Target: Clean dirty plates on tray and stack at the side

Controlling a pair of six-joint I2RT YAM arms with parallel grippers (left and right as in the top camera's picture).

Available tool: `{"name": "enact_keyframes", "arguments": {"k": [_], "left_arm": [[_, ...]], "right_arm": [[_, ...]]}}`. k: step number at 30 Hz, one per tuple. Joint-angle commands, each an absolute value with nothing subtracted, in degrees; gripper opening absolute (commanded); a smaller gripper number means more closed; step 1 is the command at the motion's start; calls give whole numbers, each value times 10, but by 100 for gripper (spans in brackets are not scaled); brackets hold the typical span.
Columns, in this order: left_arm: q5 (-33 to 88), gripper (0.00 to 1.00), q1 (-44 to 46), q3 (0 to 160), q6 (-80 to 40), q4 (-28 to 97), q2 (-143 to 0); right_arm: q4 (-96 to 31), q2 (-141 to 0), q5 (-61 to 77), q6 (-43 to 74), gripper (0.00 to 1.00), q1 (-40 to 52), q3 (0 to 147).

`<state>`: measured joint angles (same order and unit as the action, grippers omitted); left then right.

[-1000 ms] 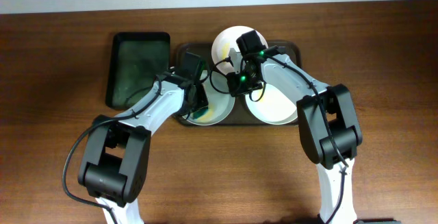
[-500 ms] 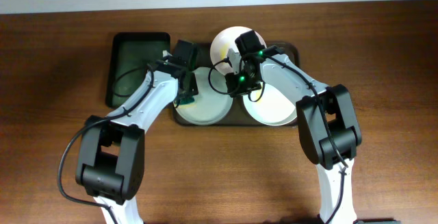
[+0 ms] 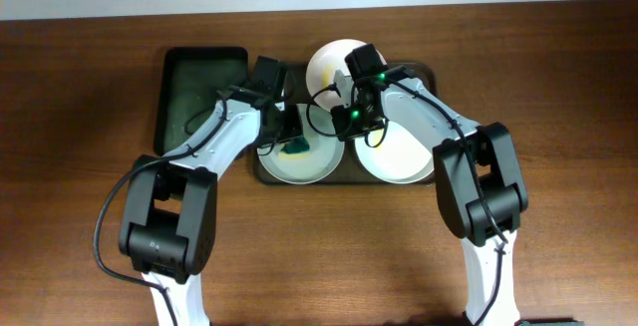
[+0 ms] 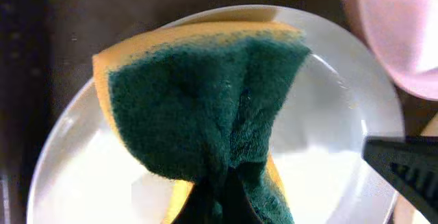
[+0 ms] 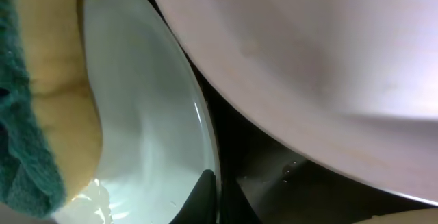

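Note:
Three white plates lie on the dark brown tray (image 3: 429,72): one at the back (image 3: 329,62), one front left (image 3: 304,166), one front right (image 3: 404,157). My left gripper (image 3: 289,139) is shut on a green and yellow sponge (image 3: 297,150) and presses it on the front left plate; the left wrist view shows the sponge (image 4: 205,101) on that plate (image 4: 335,148). My right gripper (image 3: 344,132) pinches that plate's right rim; in the right wrist view its fingers (image 5: 204,196) sit astride the rim (image 5: 198,114).
A smaller black-green tray (image 3: 204,97) stands left of the brown tray. The back plate's edge (image 5: 308,66) lies close behind my right gripper's fingers. Bare wooden table (image 3: 329,246) lies in front of the tray.
My left gripper swept the sponge to the plate's left edge, then back right toward its middle. The right gripper has stayed on the rim.

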<state>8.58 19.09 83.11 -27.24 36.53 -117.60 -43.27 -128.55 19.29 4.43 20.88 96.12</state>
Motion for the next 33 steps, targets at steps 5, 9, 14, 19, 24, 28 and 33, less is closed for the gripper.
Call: {"name": "enact_keyframes", "arguments": {"k": [5, 9, 14, 19, 24, 28, 33], "left_arm": [[3, 0, 212, 836, -267, 405, -1237], [-218, 0, 211, 839, -267, 474, -1221], [-345, 0, 205, 839, -276, 501, -1176], [-358, 0, 205, 839, -280, 485, -1104], [-325, 0, 193, 839, -339, 482, -1034], [-235, 0, 158, 839, -338, 478, -985], [-132, 0, 105, 838, -312, 486, -983]], "right_arm": [[-448, -1284, 169, 32, 4, 210, 967], [-452, -1283, 158, 33, 4, 210, 967], [-452, -1283, 158, 33, 4, 210, 967], [-452, -1281, 158, 33, 4, 210, 967], [-451, -1257, 158, 33, 4, 210, 967], [-450, -1229, 158, 33, 4, 210, 967], [-447, -1193, 140, 18, 4, 212, 969]]}}
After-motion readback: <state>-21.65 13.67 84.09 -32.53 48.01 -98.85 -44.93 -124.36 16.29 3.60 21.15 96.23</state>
